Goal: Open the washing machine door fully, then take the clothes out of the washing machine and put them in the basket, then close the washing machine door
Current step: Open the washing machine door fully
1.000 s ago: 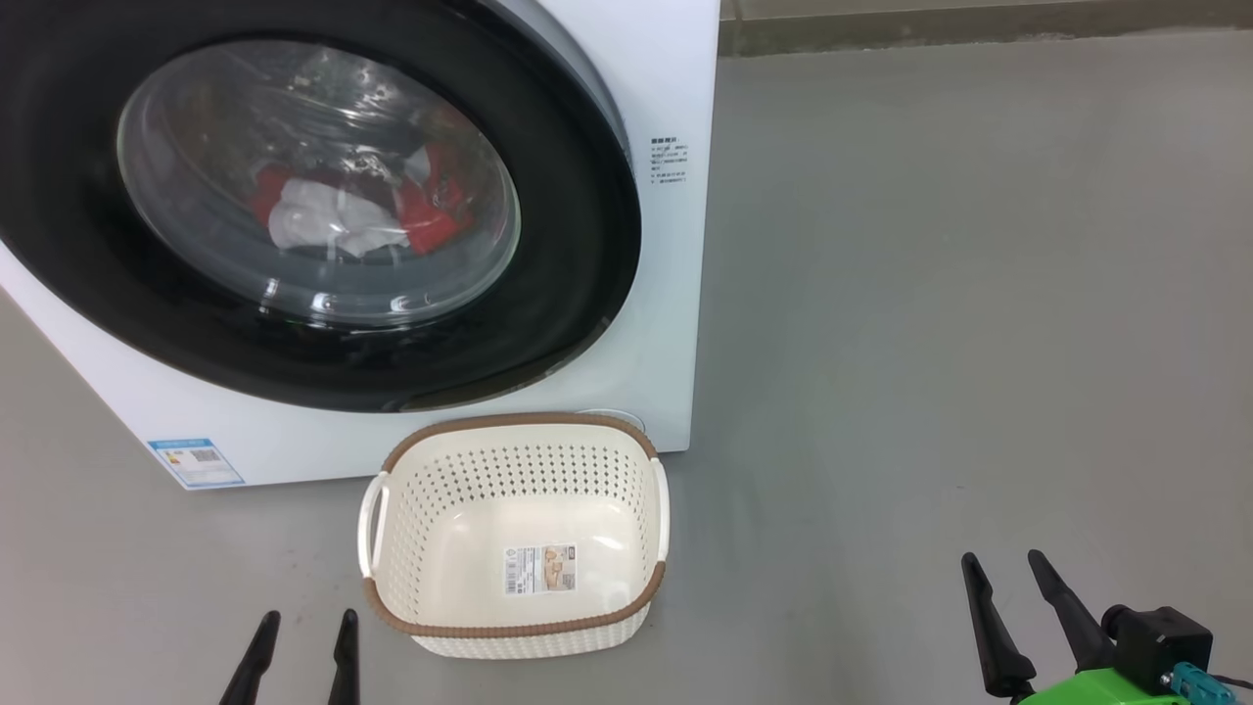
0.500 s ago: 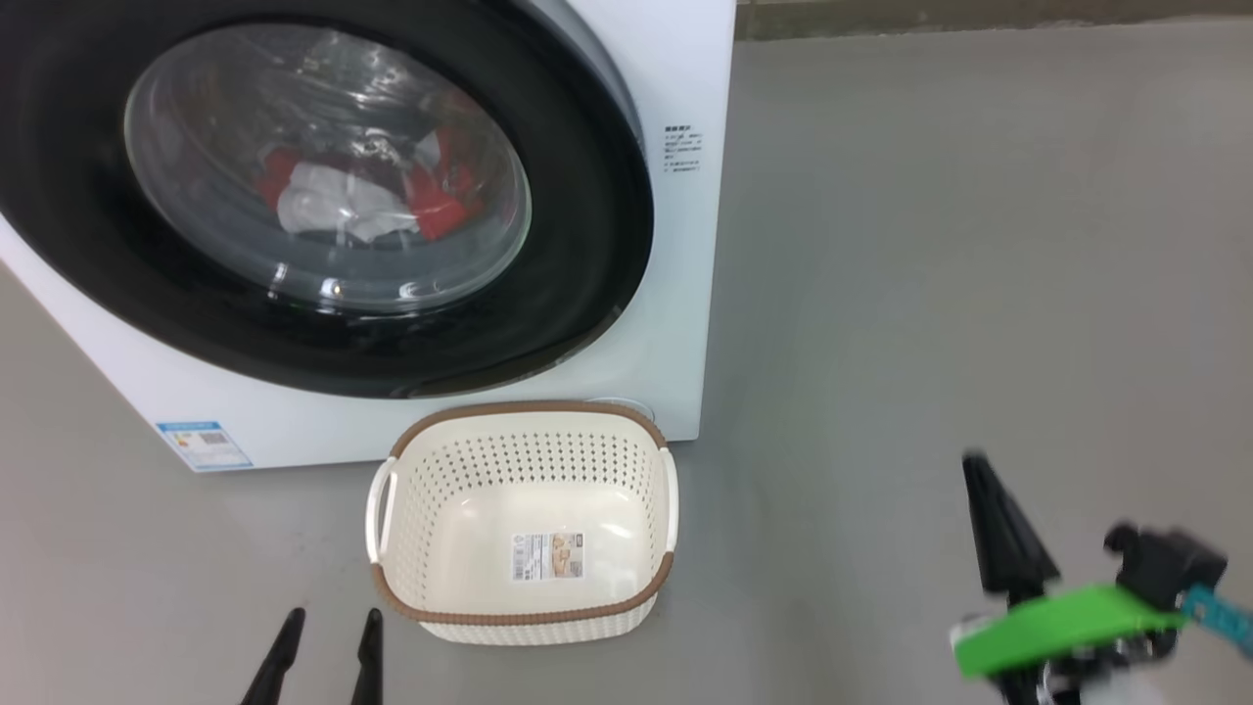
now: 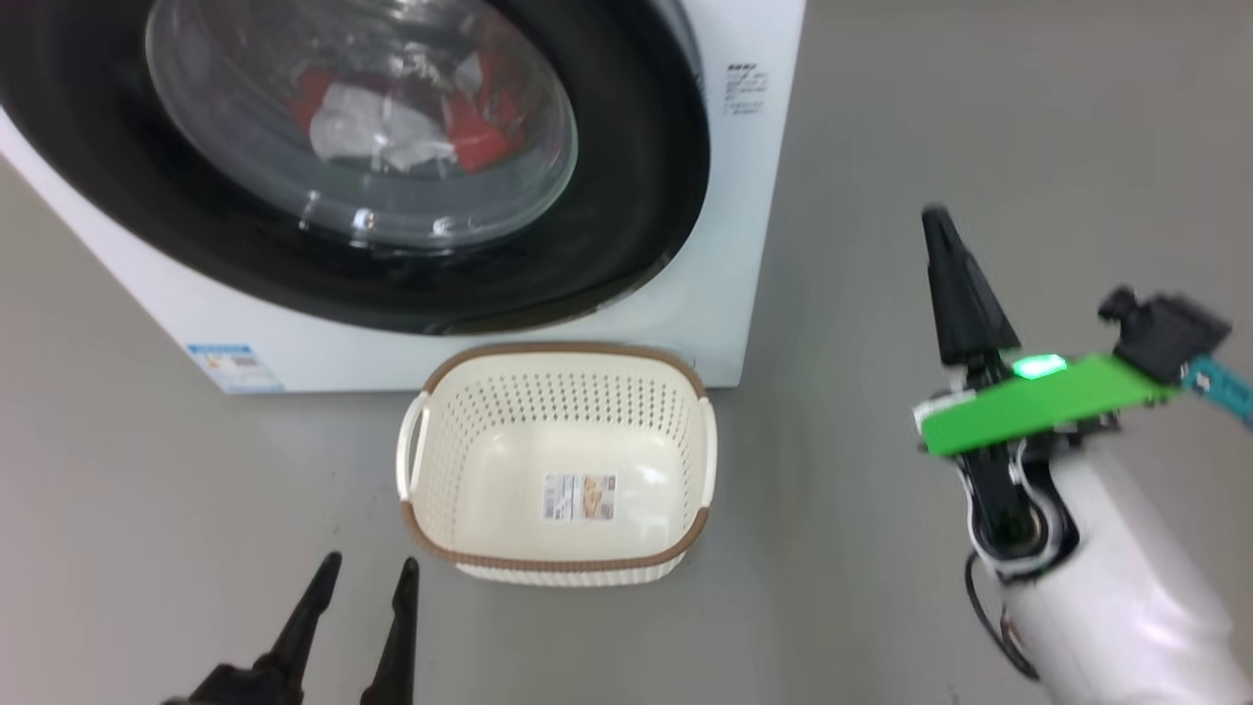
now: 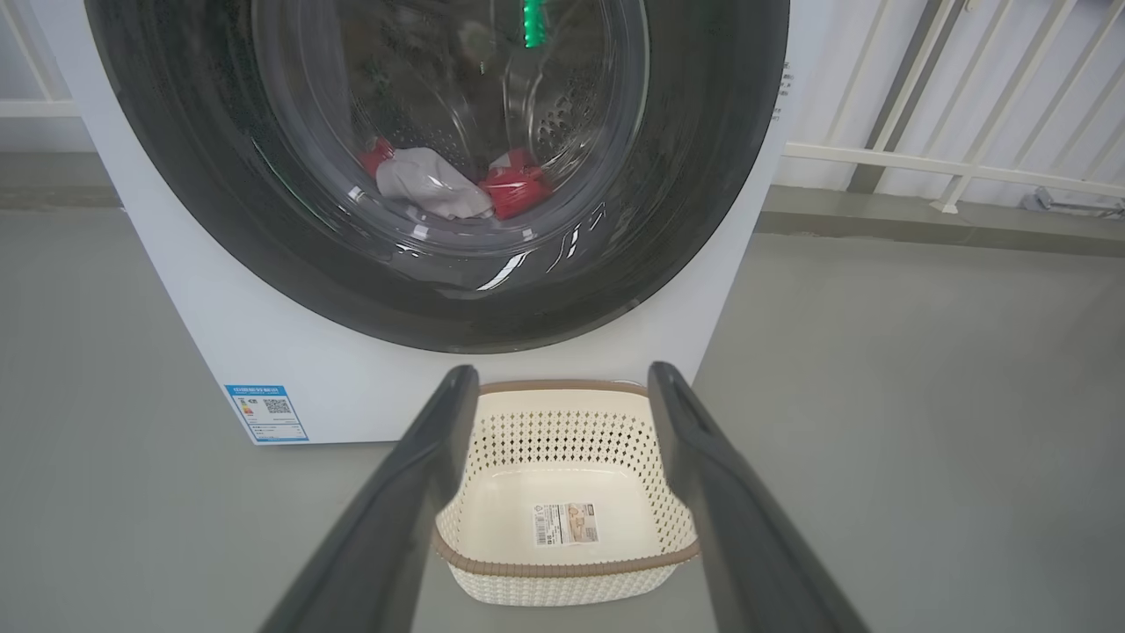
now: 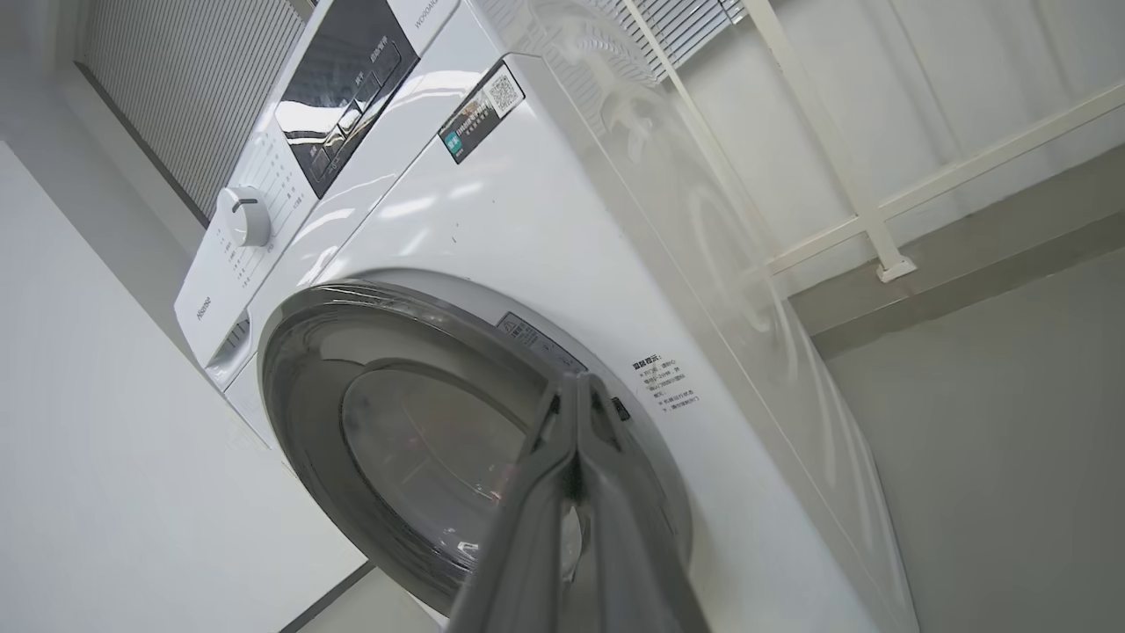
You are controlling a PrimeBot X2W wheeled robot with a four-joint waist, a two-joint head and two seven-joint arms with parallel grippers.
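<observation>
We see the right gripper (image 3: 937, 223) pinched together mid-right, the washing machine door (image 3: 636, 196) well apart at upper left.

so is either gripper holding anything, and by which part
Nothing is held: the right gripper is shut on air, the left gripper open and empty.

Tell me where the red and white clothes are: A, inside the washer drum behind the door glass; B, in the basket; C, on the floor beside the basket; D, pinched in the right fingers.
A: the clothes show through the glass window of the washing machine door, and the bottom of the basket lies bare.
</observation>
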